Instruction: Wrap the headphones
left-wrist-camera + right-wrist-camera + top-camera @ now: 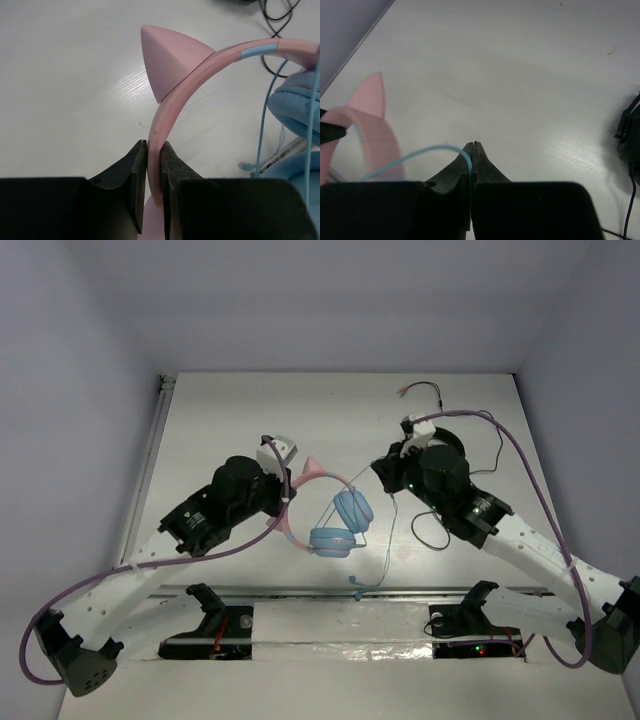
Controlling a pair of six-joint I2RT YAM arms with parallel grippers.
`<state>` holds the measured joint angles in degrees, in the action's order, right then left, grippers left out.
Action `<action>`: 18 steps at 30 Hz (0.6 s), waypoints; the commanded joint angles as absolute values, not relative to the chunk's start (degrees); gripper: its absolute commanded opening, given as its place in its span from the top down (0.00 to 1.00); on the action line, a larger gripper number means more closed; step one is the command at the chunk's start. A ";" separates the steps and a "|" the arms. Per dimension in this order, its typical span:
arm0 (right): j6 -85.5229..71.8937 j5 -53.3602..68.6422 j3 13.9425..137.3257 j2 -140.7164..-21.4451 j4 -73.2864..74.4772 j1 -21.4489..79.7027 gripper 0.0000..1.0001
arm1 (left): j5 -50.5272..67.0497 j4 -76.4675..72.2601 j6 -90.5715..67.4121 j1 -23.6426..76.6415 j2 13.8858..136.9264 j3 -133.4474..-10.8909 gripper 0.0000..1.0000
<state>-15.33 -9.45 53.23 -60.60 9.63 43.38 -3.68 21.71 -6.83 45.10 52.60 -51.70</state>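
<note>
Fingers of the left hand clamp the pink headband of the headphones, just below a cat ear. The right hand is pinched shut on the thin light-blue cable. The earcups sit between the two arms over the white table, and the cable's loose end trails toward the near edge.

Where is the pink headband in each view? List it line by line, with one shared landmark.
Top external: headband at centre, between the two arms.
Left wrist: headband rises from the shut jaws and curves right.
Right wrist: headband blurred at the left edge.
Shared landmark: thin blue cable.
</note>
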 commanded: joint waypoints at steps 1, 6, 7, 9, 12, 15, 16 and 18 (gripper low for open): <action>-16.61 -10.39 48.53 -55.56 -2.08 41.75 1.00 | 10.27 17.49 -5.98 42.98 47.81 -52.82 1.00; -18.02 -8.88 42.19 -51.06 -7.47 41.75 1.00 | 17.31 16.09 -6.59 41.66 47.99 -54.40 1.00; -18.19 -7.83 41.93 -51.41 -7.64 41.75 1.00 | 18.18 15.82 -6.68 41.14 47.99 -54.67 1.00; -18.89 -6.86 41.31 -52.03 -9.13 41.75 1.00 | 20.29 14.59 -7.64 41.13 47.99 -55.54 1.00; -19.95 -3.70 39.29 -52.91 -11.94 41.75 1.00 | 24.43 13.28 -8.61 40.00 48.25 -57.30 1.00; -21.79 -0.54 36.75 -53.61 -15.62 41.75 1.00 | 25.67 11.96 -10.71 37.98 48.51 -59.50 1.00; -22.49 1.56 35.87 -53.53 -16.86 41.75 1.00 | 25.84 11.61 -11.16 37.27 48.60 -60.11 1.00; -24.08 3.42 32.97 -53.61 -21.24 41.75 1.00 | 29.08 9.41 -12.30 35.34 49.30 -61.87 1.00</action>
